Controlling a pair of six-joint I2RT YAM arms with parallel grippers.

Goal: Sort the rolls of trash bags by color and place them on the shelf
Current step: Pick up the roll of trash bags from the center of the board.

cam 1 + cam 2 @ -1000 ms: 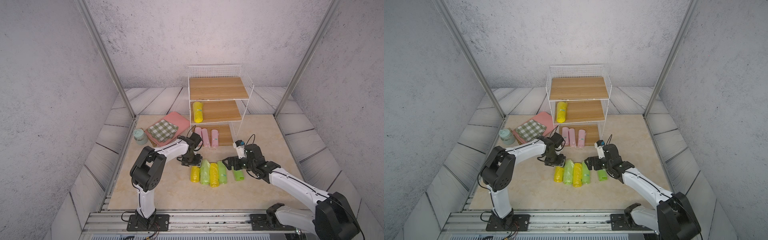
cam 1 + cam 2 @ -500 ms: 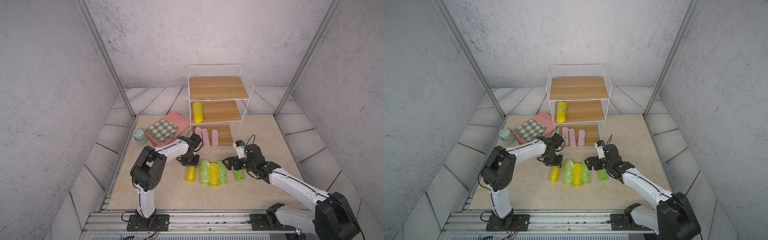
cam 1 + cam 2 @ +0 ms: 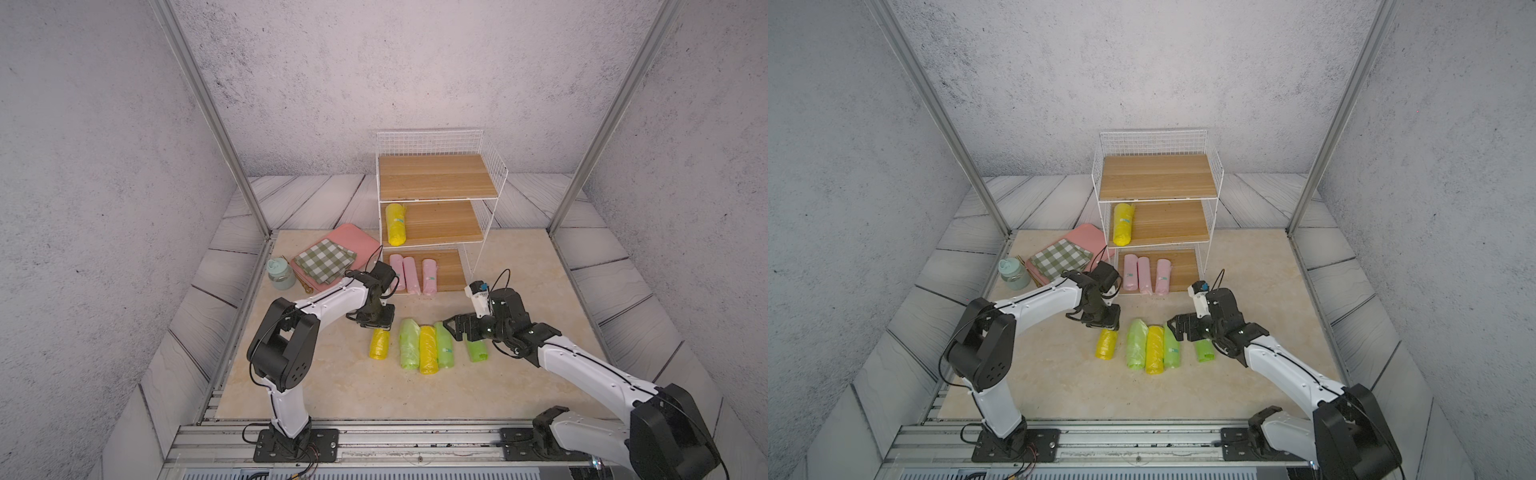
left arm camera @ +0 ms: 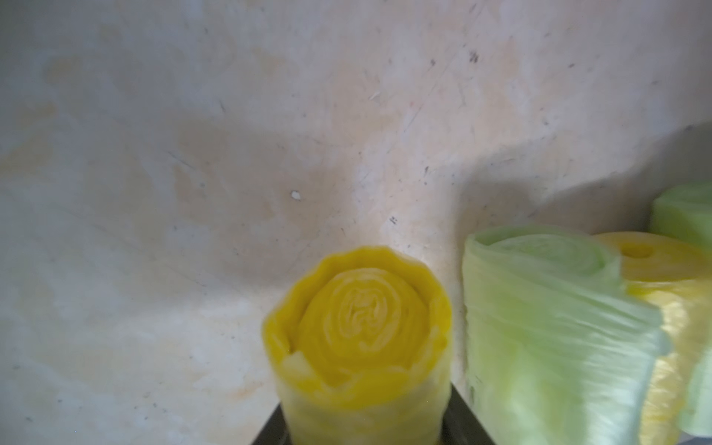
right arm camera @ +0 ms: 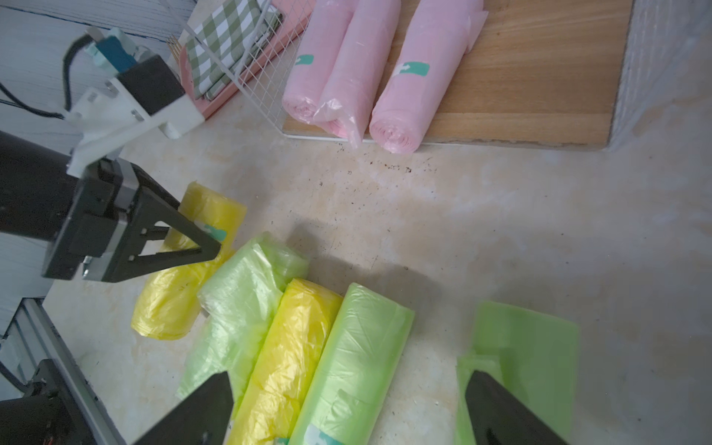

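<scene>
The table [image 3: 332, 386] was the biggest thing. Its 6 o'clock edge and its 3 o'clock side were bare, so there was lots of room to move there. The front part of the 9 o'clock side was bare too.

One thing had changed since a moment before. The loose yellow roll [image 3: 380, 344] had lain right against a green roll [image 3: 409, 343]. Now it sat apart from it, toward 9 o'clock, with a gap between them.

The shelf [image 3: 436, 174] stood at 12 o'clock, by the table's back edge. Its middle board held one yellow roll [image 3: 395, 223] at the 9 o'clock end. Its bottom board held three pink rolls [image 3: 409, 274] side by side.

The pink tray [image 3: 357, 237] lay at 10 o'clock, just beside the shelf. The checked cloth [image 3: 324, 261] lay on it.

The left hand [image 3: 379, 326] was clenched on the loose yellow roll, with one finger on each side. I could not tell if that roll was off the table. The right hand [image 3: 451, 328] was released, its fingers spread wide. It hung over the green rolls and held nothing.

In the middle of the table three rolls touched in a row: the green roll, a middle yellow roll [image 3: 428, 350] and a second green roll [image 3: 444, 345]. The last green roll [image 3: 477, 351] lay near them toward 3 o'clock, partly under the right hand.

A small teal jar [image 3: 278, 274] stood by the table's 10 o'clock edge.
</scene>
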